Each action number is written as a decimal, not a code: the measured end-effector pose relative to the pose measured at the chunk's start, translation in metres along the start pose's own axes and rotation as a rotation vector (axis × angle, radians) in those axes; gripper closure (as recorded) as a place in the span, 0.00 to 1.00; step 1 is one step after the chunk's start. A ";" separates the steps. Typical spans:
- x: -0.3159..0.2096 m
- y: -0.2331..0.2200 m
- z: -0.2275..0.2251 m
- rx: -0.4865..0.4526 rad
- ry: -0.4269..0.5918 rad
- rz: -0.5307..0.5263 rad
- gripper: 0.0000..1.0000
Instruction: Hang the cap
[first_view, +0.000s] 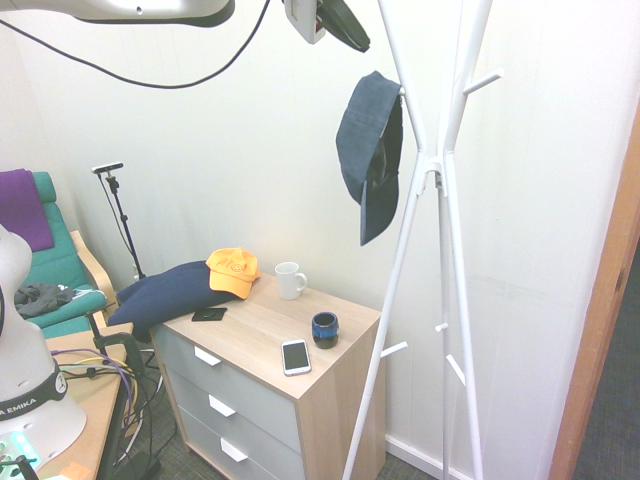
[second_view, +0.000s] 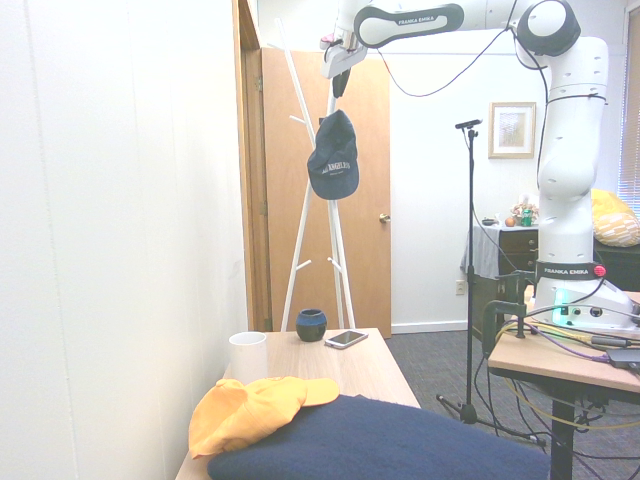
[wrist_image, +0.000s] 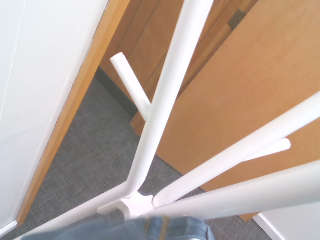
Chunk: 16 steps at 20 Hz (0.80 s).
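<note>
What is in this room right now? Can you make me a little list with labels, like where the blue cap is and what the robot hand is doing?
blue cap: hanging on a peg of the white coat rack, brim pointing down
robot gripper: above the cap, apart from it, holding nothing
orange cap: lying on the navy cushion
dresser top: white mug, blue cup, phone, small black item
task: cap looks hung

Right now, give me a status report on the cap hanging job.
Claw above the cap, clear of it. Slate-blue cap hanging on a coat rack peg. Nothing in the way.
</note>
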<state>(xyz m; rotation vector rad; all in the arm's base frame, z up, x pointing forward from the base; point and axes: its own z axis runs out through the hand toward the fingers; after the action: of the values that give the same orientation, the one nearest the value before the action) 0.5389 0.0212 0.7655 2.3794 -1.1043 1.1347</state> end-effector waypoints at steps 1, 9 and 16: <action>0.000 0.000 0.000 0.001 0.000 -0.001 0.00; -0.017 -0.006 -0.012 0.089 -0.130 -0.024 0.00; -0.067 0.019 -0.064 0.164 -0.543 -0.189 0.00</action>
<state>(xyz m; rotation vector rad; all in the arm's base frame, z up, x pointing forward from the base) 0.4638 0.0773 0.7550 2.9474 -0.9243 0.5429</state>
